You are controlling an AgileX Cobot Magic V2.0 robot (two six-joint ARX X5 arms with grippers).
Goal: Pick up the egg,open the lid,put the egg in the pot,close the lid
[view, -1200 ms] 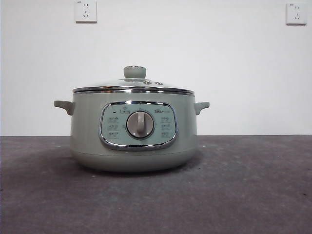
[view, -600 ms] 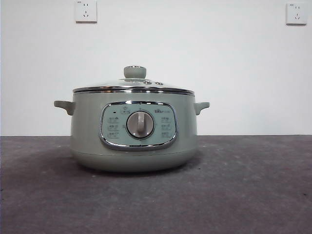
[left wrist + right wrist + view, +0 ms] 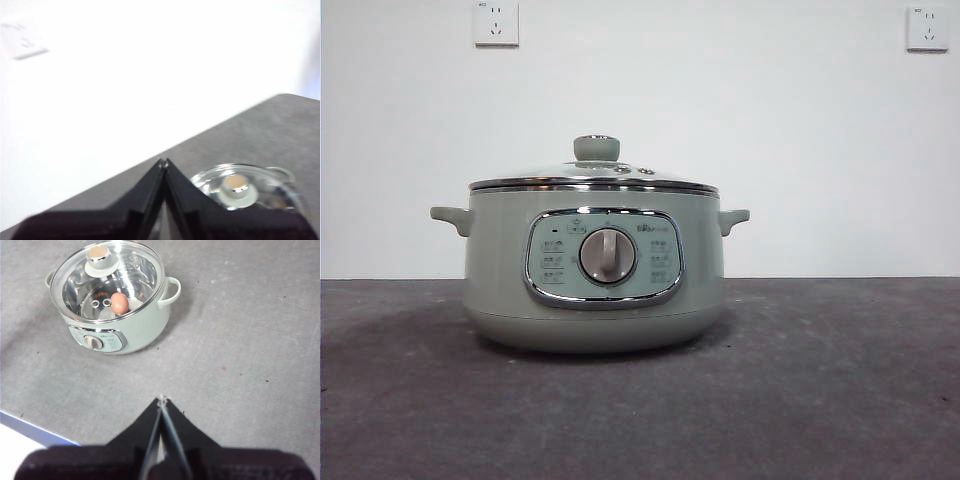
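My left gripper (image 3: 163, 162) is above the table (image 3: 840, 380) with its jaws pressed together and holding nothing, the lid (image 3: 240, 187) well away from it. The pot (image 3: 595, 265) stands in the middle of the table, away from every edge, with the lid (image 3: 593, 178) closed on it. Through the glass I see the egg (image 3: 119, 303) lying inside the pot (image 3: 112, 300). My right gripper (image 3: 161, 400) is high over the table, well apart from the pot, jaws also together and empty.
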